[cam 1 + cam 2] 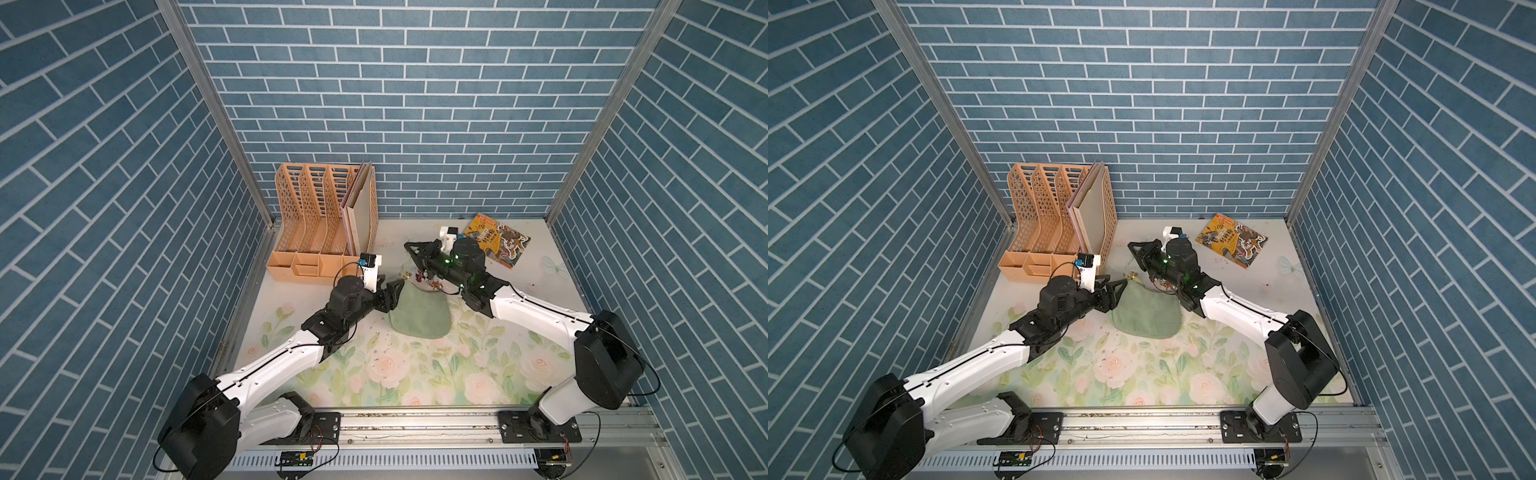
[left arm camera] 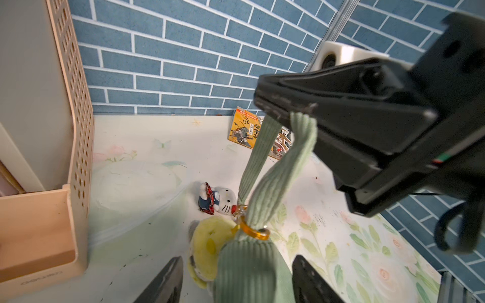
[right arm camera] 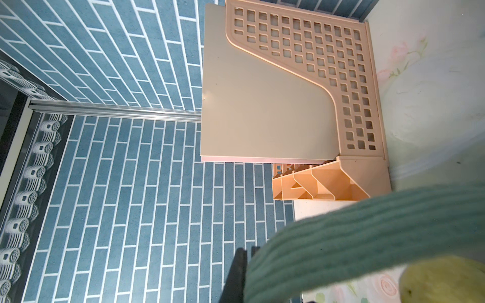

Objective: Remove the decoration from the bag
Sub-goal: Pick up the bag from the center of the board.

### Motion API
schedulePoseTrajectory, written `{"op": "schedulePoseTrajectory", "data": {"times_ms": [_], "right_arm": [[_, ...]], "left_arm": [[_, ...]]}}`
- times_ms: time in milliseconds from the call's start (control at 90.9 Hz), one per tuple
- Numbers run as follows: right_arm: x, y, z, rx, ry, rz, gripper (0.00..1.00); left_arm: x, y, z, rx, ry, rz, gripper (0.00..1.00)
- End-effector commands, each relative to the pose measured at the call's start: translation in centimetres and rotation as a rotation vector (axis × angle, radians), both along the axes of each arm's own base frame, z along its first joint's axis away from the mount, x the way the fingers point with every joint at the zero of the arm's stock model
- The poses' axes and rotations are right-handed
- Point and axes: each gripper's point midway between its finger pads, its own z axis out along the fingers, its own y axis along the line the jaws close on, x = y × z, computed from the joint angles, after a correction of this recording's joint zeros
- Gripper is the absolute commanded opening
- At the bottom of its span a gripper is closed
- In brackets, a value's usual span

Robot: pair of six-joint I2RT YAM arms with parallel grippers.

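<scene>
Covering the cell floor, the flowered bench [image 1: 415, 374] carried everything. An orange file rack [image 1: 316, 224] stood at its far left corner and a picture book [image 1: 496, 241] lay at the far right. Between the arms lay the green bag [image 1: 419, 316], its strap [image 2: 265, 147] lifted and pinched in the clenched right pincer [image 2: 286, 115]. The left pincer [image 2: 236, 278] sat released, jaws apart on either side of the bag's end. Smallest, the decoration [image 2: 219, 199], a white plush cat, lay on the bench beyond the bag's amber ring [image 2: 256, 232].
</scene>
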Motion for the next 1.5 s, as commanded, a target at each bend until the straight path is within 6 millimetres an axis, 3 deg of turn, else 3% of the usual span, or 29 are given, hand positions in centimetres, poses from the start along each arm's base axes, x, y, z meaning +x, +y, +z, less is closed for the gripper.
{"op": "schedulePoseTrajectory", "data": {"times_ms": [0, 198, 429, 550, 770, 935, 1045, 1243, 1375, 1485], "right_arm": [[-0.7, -0.1, 4.0, 0.031, -0.103, 0.007, 0.06], [-1.1, 0.0, 4.4, 0.037, -0.117, 0.017, 0.06], [-1.4, -0.2, 4.9, 0.042, -0.128, 0.015, 0.06], [-1.6, -0.2, 5.4, 0.044, -0.14, 0.022, 0.05], [-1.8, 0.0, 5.2, 0.035, -0.137, 0.034, 0.05], [-1.6, 0.2, 5.6, 0.011, -0.167, 0.044, 0.05], [-0.9, 0.6, 5.9, -0.127, -0.259, 0.082, 0.09], [-0.4, 1.0, 2.7, -0.348, -0.447, 0.272, 0.16], [-1.5, 1.5, 0.3, -0.421, -0.545, 0.466, 0.17], [-2.3, 1.7, -0.5, -0.451, -0.587, 0.573, 0.22]], "left_arm": [[0.0, -0.7, 1.0, -0.011, -0.077, -0.083, 0.67], [-1.0, -2.7, 1.7, -0.039, -0.129, -0.231, 0.62], [-1.6, -3.6, 0.4, -0.037, -0.096, -0.298, 0.63], [-0.6, -3.5, -0.6, -0.016, -0.084, -0.277, 0.52], [0.2, -3.6, -0.1, -0.021, -0.117, -0.284, 0.33], [-0.1, -3.4, 0.3, -0.037, -0.146, -0.329, 0.22], [-1.2, -3.8, 0.8, -0.02, -0.192, -0.413, 0.16], [-3.9, -3.9, 1.4, 0.006, -0.271, -0.586, 0.11], [-5.9, -4.1, 2.0, -0.039, -0.276, -0.723, 0.09], [-7.4, -4.7, 1.8, -0.087, -0.235, -0.836, 0.07]]}}
